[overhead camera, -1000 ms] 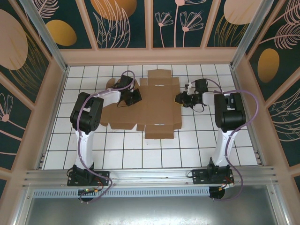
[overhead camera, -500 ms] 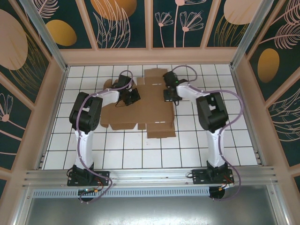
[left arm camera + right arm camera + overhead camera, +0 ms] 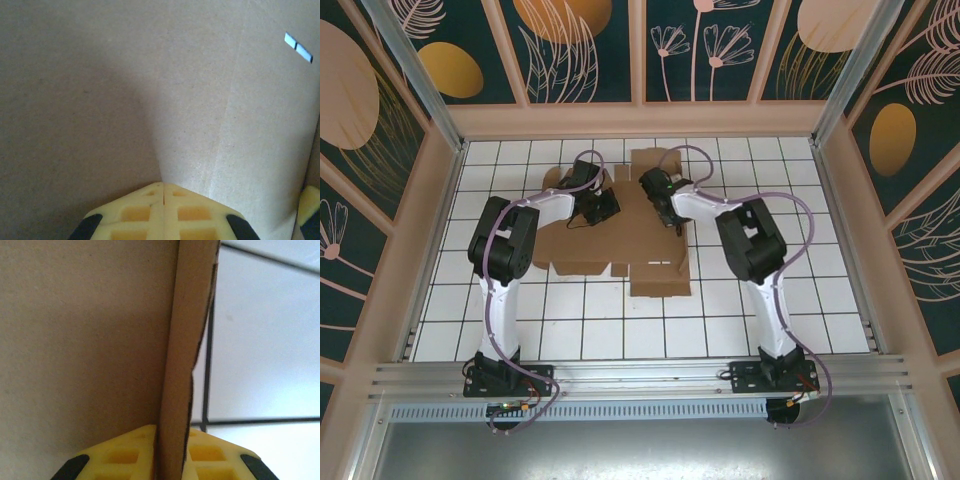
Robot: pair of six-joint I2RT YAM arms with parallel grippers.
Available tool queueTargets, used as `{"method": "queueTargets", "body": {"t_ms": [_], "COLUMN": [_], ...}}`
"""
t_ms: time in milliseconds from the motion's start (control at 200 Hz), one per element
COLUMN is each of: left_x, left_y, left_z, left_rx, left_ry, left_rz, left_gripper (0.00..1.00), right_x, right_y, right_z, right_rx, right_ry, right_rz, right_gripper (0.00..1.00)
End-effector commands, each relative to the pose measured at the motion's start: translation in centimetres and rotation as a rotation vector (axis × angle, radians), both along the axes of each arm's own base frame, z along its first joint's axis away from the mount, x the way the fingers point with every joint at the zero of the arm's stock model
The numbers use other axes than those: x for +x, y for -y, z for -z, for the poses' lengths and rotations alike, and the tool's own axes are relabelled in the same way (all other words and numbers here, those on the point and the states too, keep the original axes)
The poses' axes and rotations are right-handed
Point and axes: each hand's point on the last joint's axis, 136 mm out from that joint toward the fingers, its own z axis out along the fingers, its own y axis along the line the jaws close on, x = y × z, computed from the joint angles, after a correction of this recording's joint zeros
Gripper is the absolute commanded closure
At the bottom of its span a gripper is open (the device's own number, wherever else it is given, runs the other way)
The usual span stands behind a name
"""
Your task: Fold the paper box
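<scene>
On the table (image 3: 800,300), one paper box (image 3: 632,246)

No legible text or markings

White arms (image 3: 498,310) — black joints, purple cables (image 3: 585,155)

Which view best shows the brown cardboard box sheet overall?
Top external: most of the brown cardboard box sheet shows, outline and flaps. Left wrist gives a close panel; right wrist, an edge clamped in the right gripper.
</scene>
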Motion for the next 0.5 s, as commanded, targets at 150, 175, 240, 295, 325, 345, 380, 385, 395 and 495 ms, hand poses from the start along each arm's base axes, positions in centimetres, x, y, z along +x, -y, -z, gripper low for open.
{"method": "queueTargets", "body": {"t_ms": [150, 175, 240, 295, 325, 345, 380, 385, 395, 495], "left_x": [-1.8, -1.8, -1.8, -1.8, -1.8, -1.9, -1.9, -1.9, -1.9, -2.0], "left_y": [0.3, 0.4, 0.4, 0.5, 0.5, 0.5, 0.5, 0.5, 0.5, 0.6], "left_z": [1.9, 1.8, 1.8, 1.7, 1.8, 1.8, 1.9, 1.9, 1.9, 1.9], "left_rx": [-0.011, -0.016, -0.021, -0.023, -0.024, -0.024, -0.024, -0.025, -0.025, -0.03], "left_ry": [-0.069, -0.069, -0.07, -0.068, -0.069, -0.069, -0.071, -0.071, -0.072, -0.073], "left_rz": [0.013, 0.014, 0.016, 0.018, 0.018, 0.018, 0.019, 0.019, 0.019, 0.022], "left_gripper": [1.0, 1.0, 1.0, 1.0, 1.0, 1.0, 1.0, 1.0, 1.0, 1.0], "right_x": [-1.4, -1.7, -2.4, -2.9, -3.1, -3.3, -3.5, -3.5, -3.6, -3.9], "right_y": [-0.3, -0.2, -0.4, -0.8, -1.1, -1.3, -1.5, -1.5, -1.6, -1.8], "right_z": [-3.2, -3.2, -3.0, -2.6, -2.4, -2.1, -1.7, -1.7, -1.7, -0.7], "right_rx": [0.867, 0.912, 1.013, 1.059, 1.078, 1.093, 1.114, 1.114, 1.121, 1.16], "right_ry": [-0.107, -0.118, -0.148, -0.172, -0.189, -0.202, -0.216, -0.216, -0.22, -0.247], "right_rz": [-0.075, -0.074, -0.084, -0.092, -0.096, -0.097, -0.097, -0.097, -0.096, -0.089], "right_gripper": [0.68, 0.65, 0.6, 0.56, 0.55, 0.55, 0.54, 0.54, 0.54, 0.52]}}
